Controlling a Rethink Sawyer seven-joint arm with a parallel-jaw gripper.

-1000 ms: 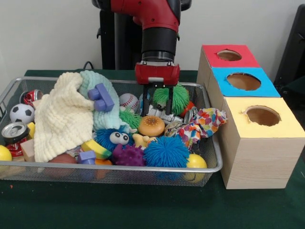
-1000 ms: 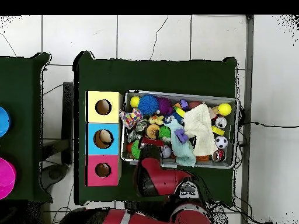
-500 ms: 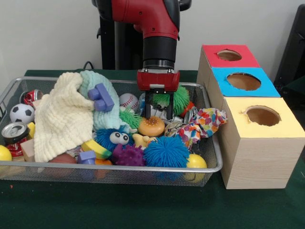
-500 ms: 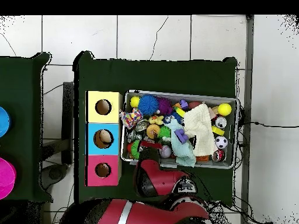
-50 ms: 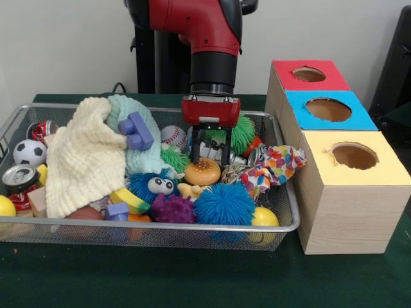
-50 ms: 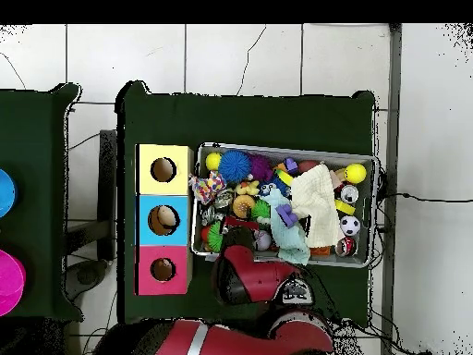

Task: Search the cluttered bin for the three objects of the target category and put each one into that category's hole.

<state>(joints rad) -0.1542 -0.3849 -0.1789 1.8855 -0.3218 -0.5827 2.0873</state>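
Arm (image 5: 192,19) is looking glossy red up top, black wrist cuff, red gripper (image 5: 212,154) block sporting black fingers.

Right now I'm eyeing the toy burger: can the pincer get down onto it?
Probably yes: the pincer hangs open just above and behind the toy burger, whose top is uncovered.

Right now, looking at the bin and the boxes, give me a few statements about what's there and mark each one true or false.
1. The gripper hangs above the toy burger. True.
2. The yellow box stands farthest from the camera in the front view. False: it is nearest; the red box is farthest.
3. A purple block lies on the heaped cloths. True.
4. The soccer ball sits beside the boxes. False: it is at the bin's opposite end.
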